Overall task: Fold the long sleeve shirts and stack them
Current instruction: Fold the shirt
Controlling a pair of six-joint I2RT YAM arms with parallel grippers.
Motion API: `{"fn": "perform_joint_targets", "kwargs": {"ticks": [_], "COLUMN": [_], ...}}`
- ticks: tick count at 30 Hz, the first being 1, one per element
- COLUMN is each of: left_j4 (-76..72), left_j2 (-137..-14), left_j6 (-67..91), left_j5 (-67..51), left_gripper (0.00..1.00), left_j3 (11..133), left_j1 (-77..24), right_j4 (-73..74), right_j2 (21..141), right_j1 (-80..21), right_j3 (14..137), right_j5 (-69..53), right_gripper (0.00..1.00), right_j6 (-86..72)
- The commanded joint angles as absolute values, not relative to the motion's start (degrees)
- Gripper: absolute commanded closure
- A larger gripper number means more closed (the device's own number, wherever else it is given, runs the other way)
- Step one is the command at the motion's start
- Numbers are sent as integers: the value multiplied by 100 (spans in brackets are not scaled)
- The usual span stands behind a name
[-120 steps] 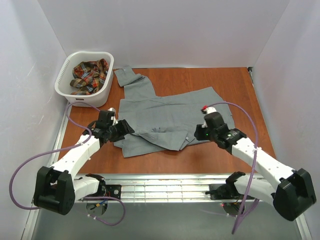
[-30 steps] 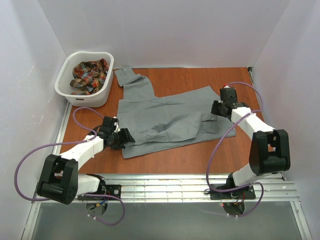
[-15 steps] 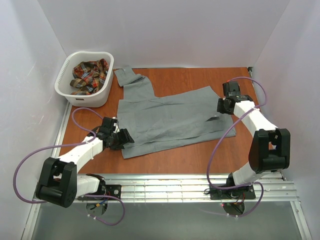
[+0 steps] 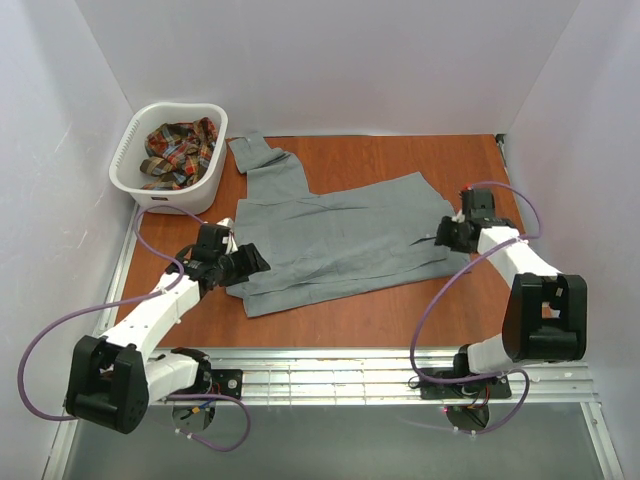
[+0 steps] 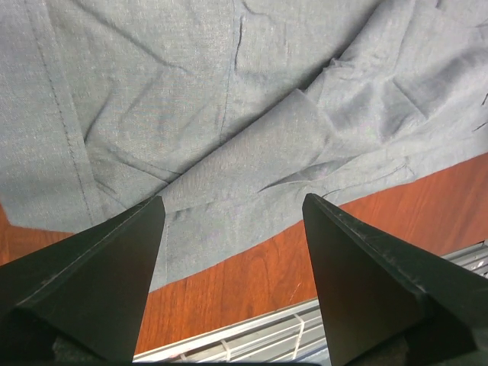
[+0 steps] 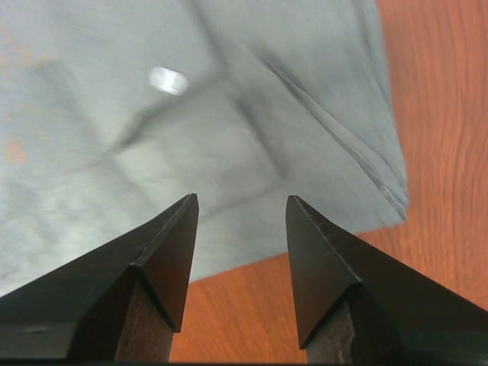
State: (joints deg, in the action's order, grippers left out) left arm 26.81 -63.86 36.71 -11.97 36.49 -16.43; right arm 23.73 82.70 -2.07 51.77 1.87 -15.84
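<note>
The grey long sleeve shirt (image 4: 340, 235) lies spread on the table, one sleeve (image 4: 268, 165) reaching back toward the basket. In the basket lies the crumpled plaid shirt (image 4: 178, 150). My left gripper (image 4: 250, 262) hovers open at the grey shirt's near left edge; in the left wrist view the grey cloth (image 5: 229, 114) lies beyond its fingers, nothing between them. My right gripper (image 4: 443, 236) is open at the shirt's right edge; in the right wrist view the grey cloth (image 6: 198, 122) lies flat past the fingers and none is pinched.
A white laundry basket (image 4: 212, 165) stands at the back left corner. White walls close in the table on three sides. A metal rail (image 4: 340, 375) runs along the near edge. Purple cables (image 4: 440, 290) loop from both arms.
My right gripper has opened and let go of the grey shirt after drawing its right side outward; the cloth now lies flatter. My left gripper shifted slightly and stayed open.
</note>
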Motion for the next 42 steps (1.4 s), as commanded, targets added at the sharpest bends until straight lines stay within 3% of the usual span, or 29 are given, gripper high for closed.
{"fn": "perform_joint_targets", "kwargs": {"ticks": [1, 9, 19, 24, 28, 42], "left_j4": [2769, 2602, 2540, 2540, 2549, 2663], "left_j2": [-6407, -6917, -7049, -7058, -7128, -7163], "left_j6": [3568, 3735, 3771, 3762, 3771, 3850], "left_j5": [-1169, -1073, -923, -826, -756, -694], "left_gripper": [30, 31, 31, 31, 32, 32], "left_j3": [3700, 3507, 3358, 3322, 3296, 3252], "left_j1": [-1687, -1696, -1696, -1696, -1696, -1696], "right_j4": [1584, 247, -430, -501, -440, 984], "right_j2": [8130, 8270, 8516, 8604, 8482, 8016], "right_j1": [499, 1019, 1160, 1169, 1230, 1327], "right_j3": [4633, 3754, 3446, 3437, 3436, 4430], "right_j5": [-833, -1880, -2074, -2136, -1987, -756], "right_gripper": [57, 58, 60, 71, 98, 99], "right_j6": [-2074, -2741, -3032, -3032, -2945, -2048]}}
